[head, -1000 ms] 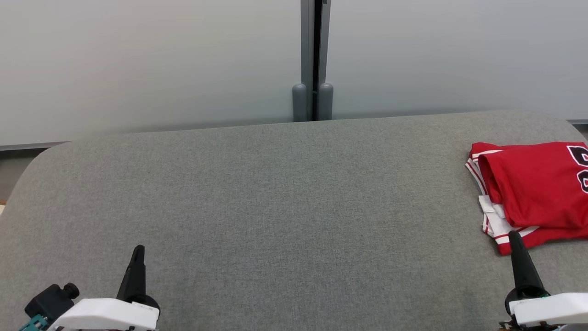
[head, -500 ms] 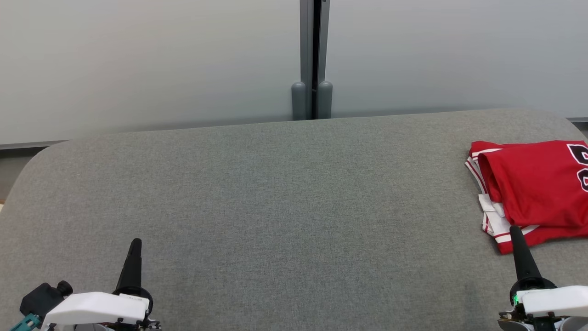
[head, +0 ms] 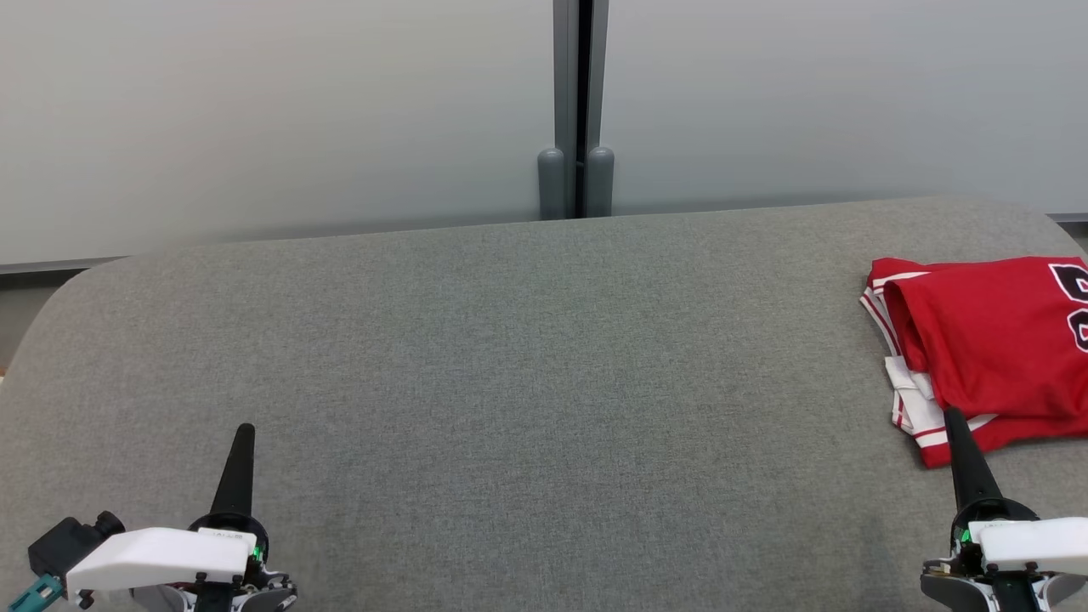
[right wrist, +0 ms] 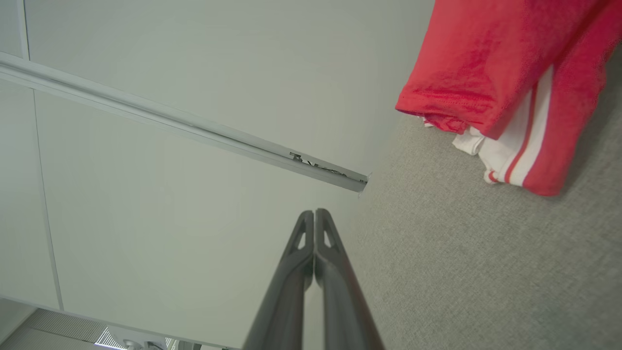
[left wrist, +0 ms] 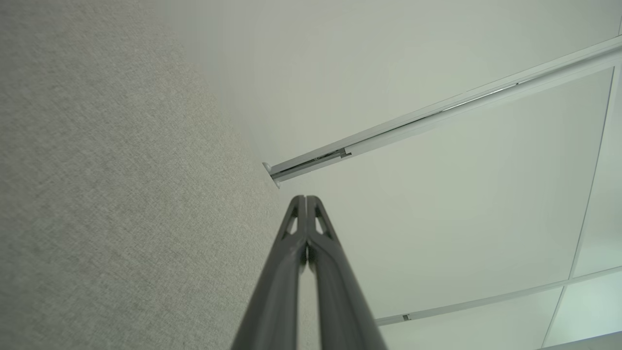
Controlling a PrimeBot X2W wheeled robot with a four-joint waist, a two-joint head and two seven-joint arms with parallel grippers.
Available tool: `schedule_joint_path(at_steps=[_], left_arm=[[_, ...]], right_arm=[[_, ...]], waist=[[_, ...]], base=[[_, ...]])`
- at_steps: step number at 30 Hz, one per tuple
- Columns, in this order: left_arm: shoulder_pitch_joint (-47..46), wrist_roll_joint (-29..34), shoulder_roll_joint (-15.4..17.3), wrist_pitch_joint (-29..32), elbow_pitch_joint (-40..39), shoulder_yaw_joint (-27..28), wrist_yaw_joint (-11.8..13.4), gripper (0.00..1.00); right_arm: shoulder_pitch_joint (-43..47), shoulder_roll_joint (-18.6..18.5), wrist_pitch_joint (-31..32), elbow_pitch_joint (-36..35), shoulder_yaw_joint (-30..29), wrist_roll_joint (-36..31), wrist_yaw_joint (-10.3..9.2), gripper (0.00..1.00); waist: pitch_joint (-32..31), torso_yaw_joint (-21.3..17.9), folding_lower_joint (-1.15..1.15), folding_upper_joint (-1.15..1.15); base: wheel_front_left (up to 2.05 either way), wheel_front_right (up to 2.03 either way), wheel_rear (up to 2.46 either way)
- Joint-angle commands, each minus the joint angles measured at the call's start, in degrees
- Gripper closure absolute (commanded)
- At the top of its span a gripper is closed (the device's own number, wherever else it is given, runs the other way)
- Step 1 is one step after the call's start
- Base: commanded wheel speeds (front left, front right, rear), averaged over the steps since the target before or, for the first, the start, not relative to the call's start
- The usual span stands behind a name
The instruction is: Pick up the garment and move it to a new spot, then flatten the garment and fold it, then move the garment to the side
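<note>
Nearest, at the lower left, the left gripper [head: 244, 429] rises from a smooth white plastic housing [head: 161, 548] with a small green light. Its two long, dark, tapering fingers [left wrist: 286, 272] are pressed together from base to tip with nothing between them, and each has a small triangular cut-out near the tip. At the lower right, the right gripper [head: 951, 415] stands the same way on its own white housing [head: 1033, 544], its matte dark fingers [right wrist: 335, 291] fully closed and empty

Beneath and beyond both spreads the broad grey fabric-covered table [head: 544, 357], with a fine, speckled, felt-like weave and rounded far corners

Farther back, on the right side of the table, lies the red folded garment [head: 986, 340]. It is soft matte knit cloth folded into a rough rectangle with a rolled left edge. Layers of white trim with thin red stripes stick out at its near left corner. Black figures outlined in white sit at its right edge, cut off by the frame and not readable. In the head view the right gripper's tip overlaps the garment's near left corner. In the right wrist view bare grey weave lies between the fingers and the garment [right wrist: 491, 63], so they are apart

Farthest, smooth pale grey wall panels [head: 255, 110] meet at a darker grey vertical post [head: 578, 76]. Two rounded grey caps [head: 576, 183] stand at its foot, just behind the table's far edge
</note>
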Motion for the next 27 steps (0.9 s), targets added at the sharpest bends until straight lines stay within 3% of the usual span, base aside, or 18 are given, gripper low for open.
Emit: schedule_joint_path(at_steps=[1,27], left_arm=[[-1.5,-1.1,0.1,0.2,-0.3,0.5,-0.6,1.00],[-3.5,-11.9,-0.9,3.1,0.3,3.0,-2.2,1.00]], right_arm=[[-1.1,-0.1,0.3,-0.1,-0.3,1.3,0.04,1.00],[-3.6,0.6,1.7,2.7,-1.4,12.3,0.03,1.00]], waist=[[0.0,0.0,0.00,0.00],[0.5,-0.2,0.00,0.00]], base=[[0.00,0.00,0.00],[0.00,0.00,0.00]])
